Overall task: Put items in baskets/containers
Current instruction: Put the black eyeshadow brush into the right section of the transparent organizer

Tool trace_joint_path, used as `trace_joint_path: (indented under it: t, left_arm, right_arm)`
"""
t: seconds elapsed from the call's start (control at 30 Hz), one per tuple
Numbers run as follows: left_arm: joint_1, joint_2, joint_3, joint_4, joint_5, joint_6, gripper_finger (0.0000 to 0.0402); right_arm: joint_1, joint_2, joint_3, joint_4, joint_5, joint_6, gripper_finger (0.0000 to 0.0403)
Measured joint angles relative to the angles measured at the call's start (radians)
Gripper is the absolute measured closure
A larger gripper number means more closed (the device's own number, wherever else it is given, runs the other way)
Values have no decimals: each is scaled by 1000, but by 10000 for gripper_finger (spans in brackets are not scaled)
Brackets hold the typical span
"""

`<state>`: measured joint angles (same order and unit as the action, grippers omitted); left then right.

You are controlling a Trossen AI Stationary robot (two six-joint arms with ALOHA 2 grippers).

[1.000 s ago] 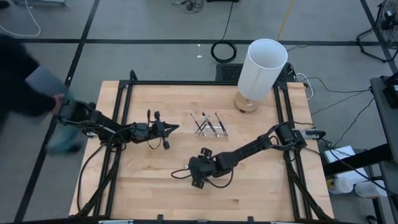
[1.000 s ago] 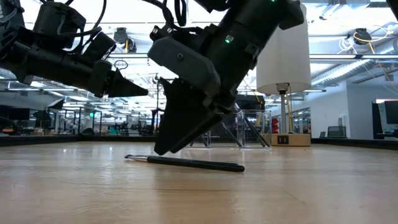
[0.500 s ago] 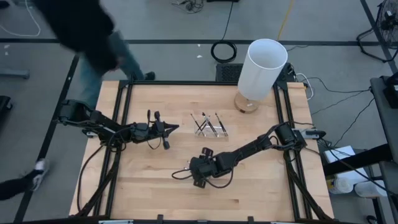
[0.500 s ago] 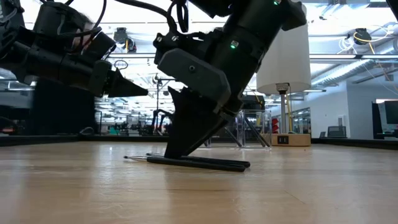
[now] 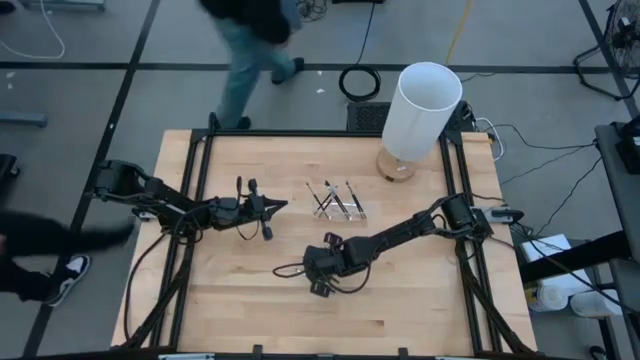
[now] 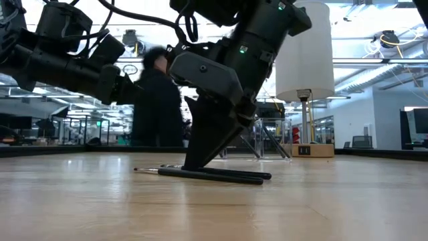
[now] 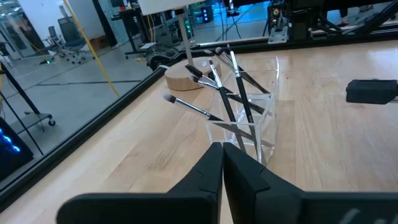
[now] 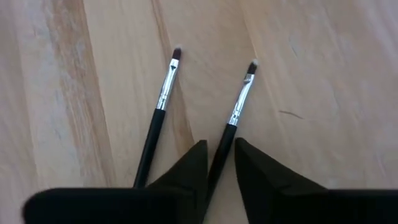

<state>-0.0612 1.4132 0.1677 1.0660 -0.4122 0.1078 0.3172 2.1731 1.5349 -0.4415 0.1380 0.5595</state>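
Two thin dark brushes with silvery ferrules lie side by side on the table (image 8: 155, 124) (image 8: 235, 112), seen low as dark sticks (image 6: 207, 175). My right gripper (image 8: 221, 144) slants down onto them near the table's middle (image 5: 308, 268), narrowly open, its fingers on either side of one brush's handle. The clear tray (image 5: 337, 203) holds several more brushes that lean crossed against its walls (image 7: 227, 93). My left gripper (image 5: 278, 207) hovers shut to the tray's left, pointing at it (image 7: 222, 163). My right gripper comes from above at a slant, lying along the brush. Its fingertips (image 6: 194, 165) reach down to the tabletop, one on each side of the handle (image 8: 219, 163). A strip of wood shows beside the handle, and I cannot tell whether the fingers touch it.
A tall white cylinder on a round wooden base (image 5: 420, 112) stands at the far right corner. A person (image 5: 250, 40) walks past beyond the far edge, and legs show off the table's left side (image 5: 40, 270). Bare wood lies near and left of the brushes.
My right gripper has sunk until its fingertips meet the table and has slid a little along the brushes, now straddling one. In the low view a second brush has come into sight beside the first. A person has walked along the far side from left toward the right.
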Motion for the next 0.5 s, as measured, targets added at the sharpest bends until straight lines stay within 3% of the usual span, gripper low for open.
trace_joint_path:
  t: [0.2,0.5]
  left_arm:
    - [0,0,0,0,0,0,380]
    - [0,0,0,0,1,0,380]
  right_arm:
    - [-11,1,-2,-16,-35,-7,394]
    - [-13,2,-3,-12,-38,-19,399]
